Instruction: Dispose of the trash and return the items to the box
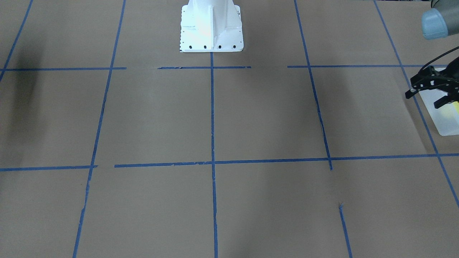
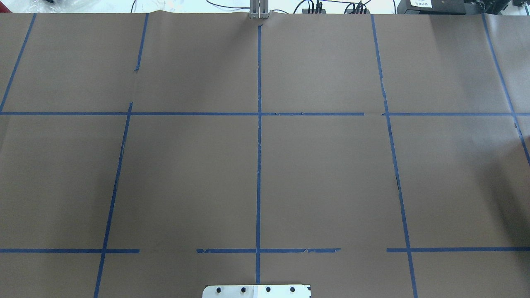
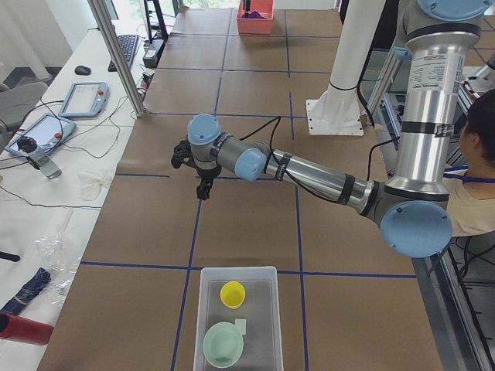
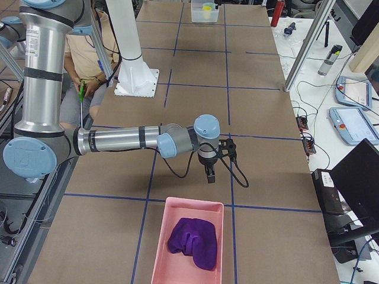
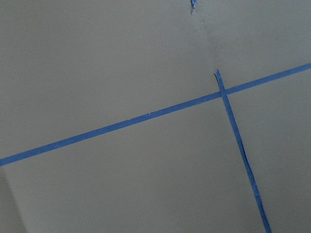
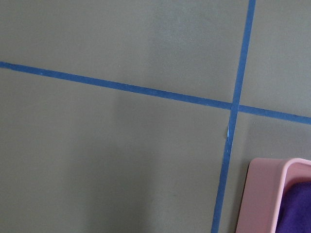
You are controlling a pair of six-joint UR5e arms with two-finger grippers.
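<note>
Your left gripper [image 1: 425, 99]: fingers spread wide, empty, touching nothing, hanging above table [image 3: 247, 232], apart from box [image 3: 203, 309]. Your right gripper [image 4: 210, 170]: fingers spread wide. Yellow cup [image 3: 232, 294], green bowl [image 3: 223, 344] sit inside box.

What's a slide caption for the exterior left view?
Left gripper hangs over brown paper, apart from the frosted bin holding the yellow cup and mint-green bowl.

A robot lab: a paper-covered table [image 2: 323, 174] gridded with blue tape [image 2: 258, 165], robot arms [image 3: 309, 174] mounted alongside, control tablets [image 3: 83, 98] and cables [image 2: 314, 6] nearby.
</note>
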